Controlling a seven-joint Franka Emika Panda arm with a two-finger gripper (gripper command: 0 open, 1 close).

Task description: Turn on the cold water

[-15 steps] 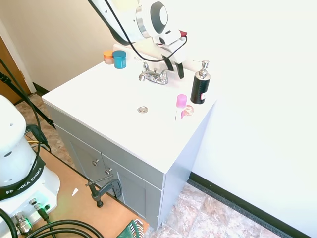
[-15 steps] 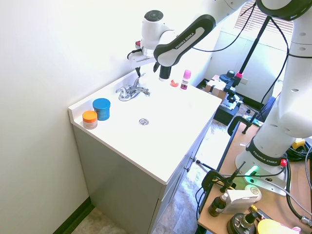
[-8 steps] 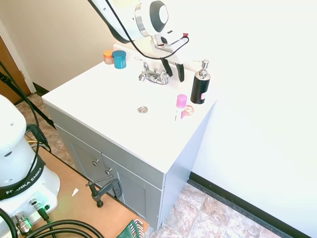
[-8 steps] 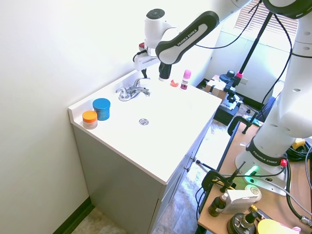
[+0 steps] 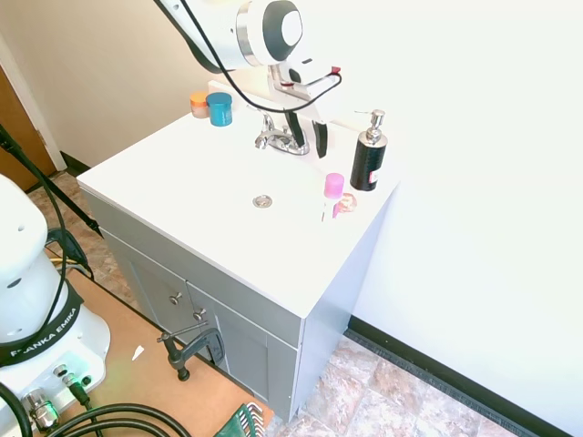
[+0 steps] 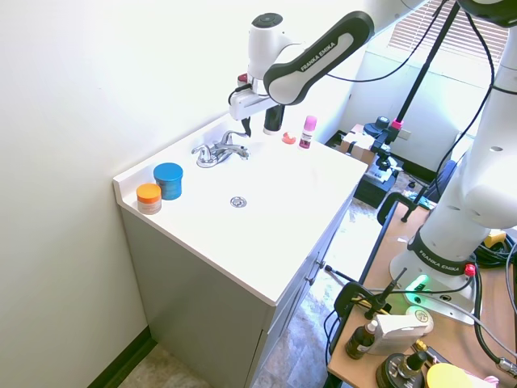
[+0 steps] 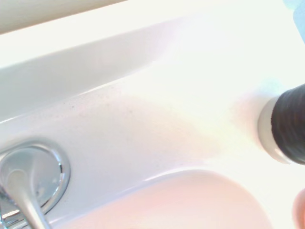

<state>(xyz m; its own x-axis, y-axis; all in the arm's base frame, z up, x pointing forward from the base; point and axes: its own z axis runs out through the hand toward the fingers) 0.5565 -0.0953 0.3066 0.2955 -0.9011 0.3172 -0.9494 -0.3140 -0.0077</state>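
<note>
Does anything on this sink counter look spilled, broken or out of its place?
Nothing stands out. No water runs from the faucet, and the counter shows no spill. The black pump bottle, the pink-capped bottle, the blue jar and the orange jar all stand upright. The gripper hangs open by the faucet's right-hand lever.

The pincer (image 5: 309, 138) hangs with its fingers spread just behind the right-hand lever (image 5: 297, 133) of the faucet (image 5: 281, 139), one finger close beside that lever, with the back wall (image 5: 437, 82) tight behind it. Toward its outer side stands the black pump bottle (image 5: 368, 157), near but apart, and in front of that the pink-capped bottle (image 5: 332, 194) with a small pink item (image 5: 345, 203) touching it, narrowing the way there. On the far side of the faucet the blue jar (image 5: 219, 108) and orange jar (image 5: 199, 105) stand well apart in the corner, while the white basin (image 5: 200, 182) around the drain (image 5: 262, 201) lies open in front.
</note>
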